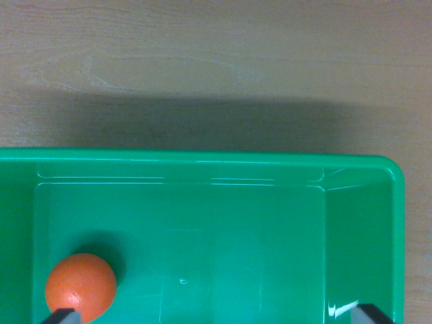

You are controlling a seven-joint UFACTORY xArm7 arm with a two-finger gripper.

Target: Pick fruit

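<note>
Wrist view looks straight down into a green bin (358,223) sitting on a pale wood table (202,61). An orange (80,286) rests on the bin floor, low at the wrist view's left. The gripper (216,316) is spread wide, one dark fingertip (62,316) overlapping the orange's lower edge, the other far right. No labels or writing readable anywhere.
</note>
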